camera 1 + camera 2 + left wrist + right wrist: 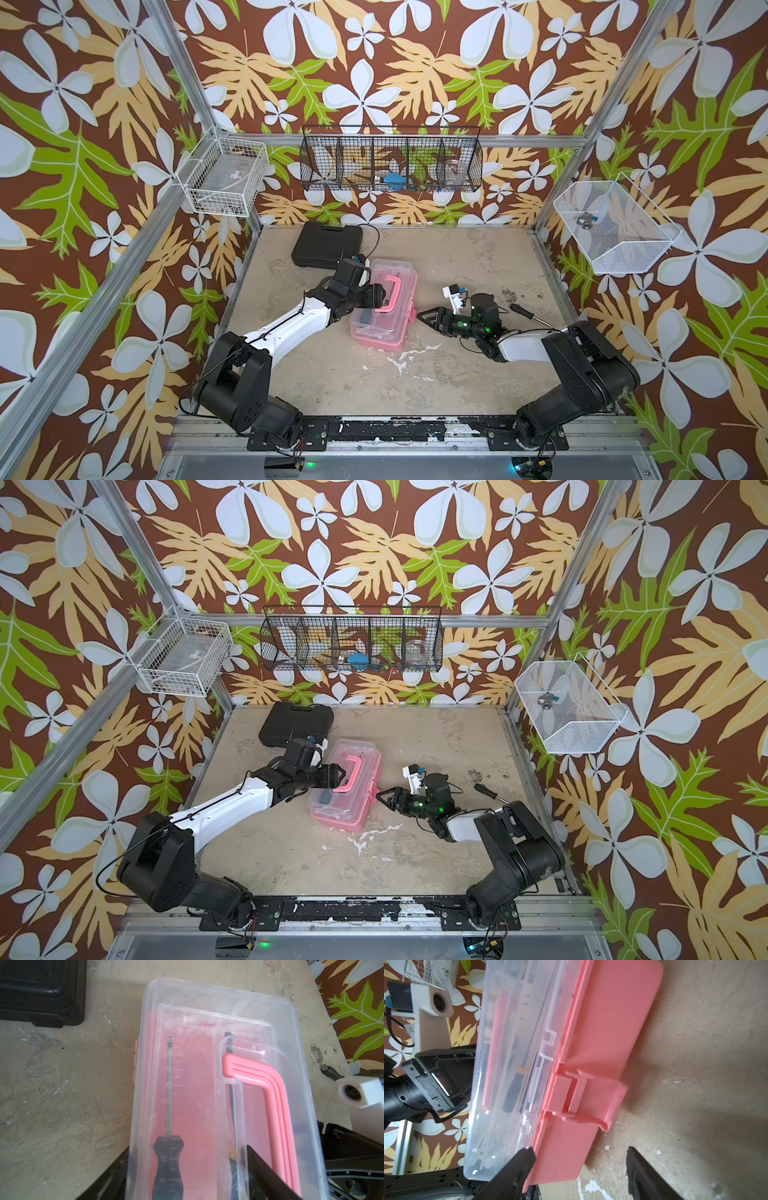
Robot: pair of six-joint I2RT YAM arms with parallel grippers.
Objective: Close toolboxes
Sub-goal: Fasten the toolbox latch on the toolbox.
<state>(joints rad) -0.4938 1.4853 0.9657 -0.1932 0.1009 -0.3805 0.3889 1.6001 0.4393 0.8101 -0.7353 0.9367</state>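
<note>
A: Report on the pink toolbox (pixel 384 307).

B: It sits near the middle of the table (pixel 457 374), pink base down, clear lid (pixel 218 1001) lowered over it. The pink handle (pixel 390 293) lies flat on the lid. Through the lid, a black-handled screwdriver (pixel 169 1147) lies in the inner tray, with a second dark tool beside it. In the right wrist view the pink clasp (pixel 591 1097) stands swung out from the base, not latched.

A: Grippers?

B: The left gripper (pixel 380 296) is over the lid by the handle, jaws spread; one finger (pixel 268 1176) rests against the lid. The right gripper (pixel 426 318) is just beside the clasp side, jaws apart, pinching nothing.

A: Other containers?

B: A closed black case (pixel 326 245) behind the toolbox. A black wire rack (pixel 390 160) on the back wall holds a blue item and a clear jar. A loose screwdriver (pixel 525 312) lies on the table near the right arm.
</note>
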